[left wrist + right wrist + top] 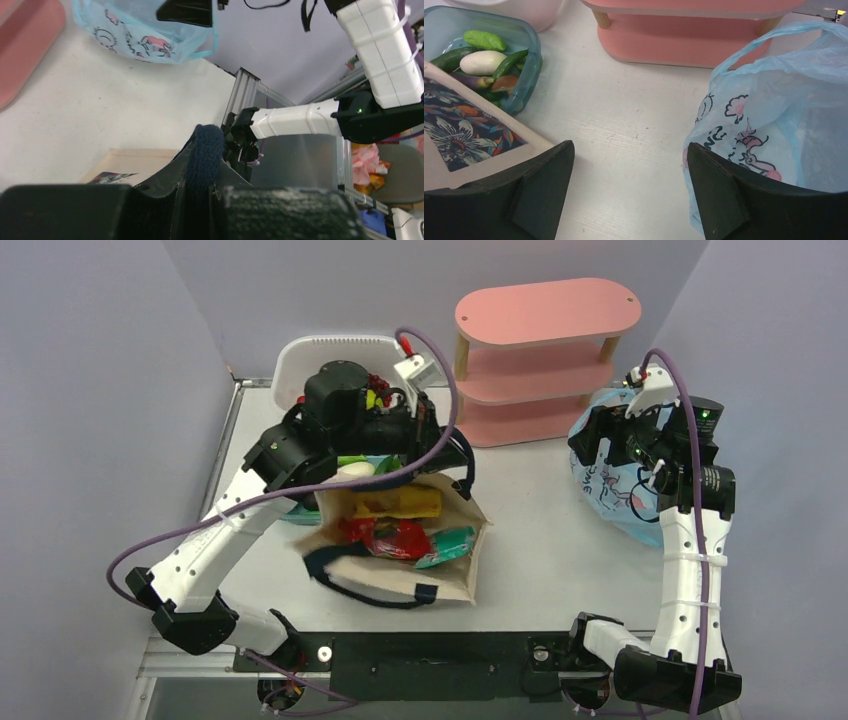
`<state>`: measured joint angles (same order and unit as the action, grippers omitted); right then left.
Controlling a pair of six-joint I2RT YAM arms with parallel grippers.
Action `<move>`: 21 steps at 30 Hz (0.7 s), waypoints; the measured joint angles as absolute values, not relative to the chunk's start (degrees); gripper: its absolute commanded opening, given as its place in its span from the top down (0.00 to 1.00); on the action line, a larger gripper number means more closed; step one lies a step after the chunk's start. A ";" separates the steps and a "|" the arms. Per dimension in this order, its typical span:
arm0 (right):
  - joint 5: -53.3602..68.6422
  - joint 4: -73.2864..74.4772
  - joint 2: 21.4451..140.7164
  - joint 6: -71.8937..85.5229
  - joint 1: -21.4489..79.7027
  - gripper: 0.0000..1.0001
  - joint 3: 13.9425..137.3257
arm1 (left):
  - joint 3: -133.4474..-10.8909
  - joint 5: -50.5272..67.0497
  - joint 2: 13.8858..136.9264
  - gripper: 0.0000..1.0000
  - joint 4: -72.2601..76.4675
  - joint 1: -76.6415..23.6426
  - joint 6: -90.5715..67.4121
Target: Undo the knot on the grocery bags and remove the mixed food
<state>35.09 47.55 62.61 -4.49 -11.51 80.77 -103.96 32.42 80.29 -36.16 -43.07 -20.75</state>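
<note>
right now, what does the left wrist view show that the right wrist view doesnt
Only the left wrist: the left gripper shut on the navy handle, plus the right arm, its lower part. Only the right wrist: the right gripper open and empty, and the teal tub with a white oval vegetable inside. Both: the light blue plastic bag, the pink shelf and the beige tote.

My left fingers [280, 210] are a dark blur chopped by the bottom edge, but the navy handle [205, 150] can be seen going between them. Right cam: blue bag [774, 100] runs off the right edge, contents just haze; tote [459, 125] covers part of the teal tub [535, 56].
</note>
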 measured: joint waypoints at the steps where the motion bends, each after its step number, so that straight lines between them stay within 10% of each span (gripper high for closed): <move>1: 35.33 47.68 62.59 -4.69 -11.51 0.20 80.77 | -103.96 31.55 80.82 1.00 -36.14 -45.01 -20.12; 21: 46.19 57.87 54.68 -17.82 -10.50 0.30 75.83 | -101.30 26.37 90.32 1.00 -23.31 -38.48 -23.99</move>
<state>46.19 57.87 54.68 -17.82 -10.50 75.83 -101.30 26.37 90.32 -23.31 -38.48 -23.99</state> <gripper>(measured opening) 0.757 0.064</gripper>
